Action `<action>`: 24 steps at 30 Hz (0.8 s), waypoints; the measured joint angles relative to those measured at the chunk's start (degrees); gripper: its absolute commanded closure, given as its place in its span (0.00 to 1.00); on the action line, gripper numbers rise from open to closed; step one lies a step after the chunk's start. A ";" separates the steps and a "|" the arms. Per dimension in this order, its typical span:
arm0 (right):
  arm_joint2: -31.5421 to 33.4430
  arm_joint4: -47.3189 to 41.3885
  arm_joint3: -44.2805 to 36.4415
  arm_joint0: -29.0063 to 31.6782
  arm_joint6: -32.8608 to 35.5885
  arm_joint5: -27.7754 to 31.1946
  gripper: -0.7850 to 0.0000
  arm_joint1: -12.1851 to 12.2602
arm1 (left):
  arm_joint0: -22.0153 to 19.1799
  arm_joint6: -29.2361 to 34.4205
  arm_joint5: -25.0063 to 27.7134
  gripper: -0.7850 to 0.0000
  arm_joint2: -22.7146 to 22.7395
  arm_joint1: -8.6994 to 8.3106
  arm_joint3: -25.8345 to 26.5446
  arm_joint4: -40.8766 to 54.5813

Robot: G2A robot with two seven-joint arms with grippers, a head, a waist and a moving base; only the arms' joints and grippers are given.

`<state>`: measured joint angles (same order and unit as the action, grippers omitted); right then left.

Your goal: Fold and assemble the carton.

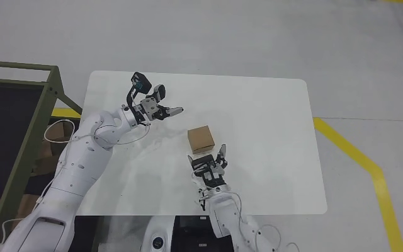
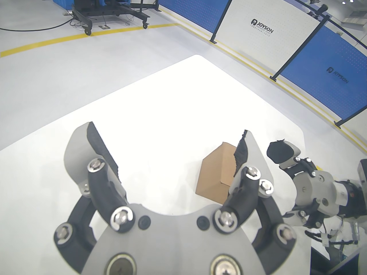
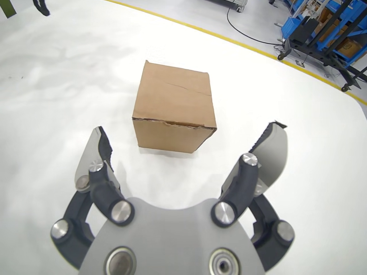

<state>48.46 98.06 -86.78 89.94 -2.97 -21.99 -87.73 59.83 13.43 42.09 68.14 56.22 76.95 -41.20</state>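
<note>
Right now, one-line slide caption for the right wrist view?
Open right gripper facing the closed carton standing on the white table.

Top view: overhead, straight down on the white rounded counter (image 1: 264, 101).
Left wrist: low, oblique, farther from the small brown cardboard carton (image 2: 215, 173).
Right wrist: close, tilted down at it.
Shared: carton, counter.

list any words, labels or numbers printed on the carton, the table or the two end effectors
carton: no text; plain brown card on every face that shows.
table: no text; plain white top.
left end effector: no text on its fingers or plate, just bare screws.
right end effector: no text either.
</note>
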 measured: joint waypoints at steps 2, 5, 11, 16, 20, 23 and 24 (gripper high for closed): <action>-0.29 -1.21 1.48 -0.78 -1.21 -0.91 0.00 -0.35 | 0.00 0.00 0.00 0.00 0.00 0.00 0.00 0.00; -0.56 -4.07 3.83 -2.10 -3.72 -1.56 0.00 -0.93 | 0.00 0.00 0.00 0.00 0.00 0.00 0.00 0.00; -1.06 -9.15 8.34 -4.93 -7.77 -0.96 0.00 -1.99 | 0.00 0.00 0.00 0.00 0.00 0.00 0.00 0.00; -1.49 -12.18 11.74 -7.04 -8.99 -3.15 0.00 -3.04 | 0.00 0.00 0.00 0.00 0.00 0.00 0.00 0.00; -1.73 -14.83 14.00 -8.41 -10.56 -4.35 0.00 -3.86 | 0.00 0.00 0.00 0.00 0.00 0.00 0.00 0.00; -1.93 -16.32 15.70 -9.60 -11.28 -4.07 0.00 -4.38 | 0.00 0.00 0.00 0.00 0.00 0.00 0.00 0.00; -1.97 -16.83 16.16 -10.00 -11.38 -3.71 0.00 -4.53 | 0.00 0.00 0.00 0.00 0.00 0.00 0.00 0.00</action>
<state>46.49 81.23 -70.61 79.93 -14.36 -25.71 -92.27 59.83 13.43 42.09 68.14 56.22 76.95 -41.20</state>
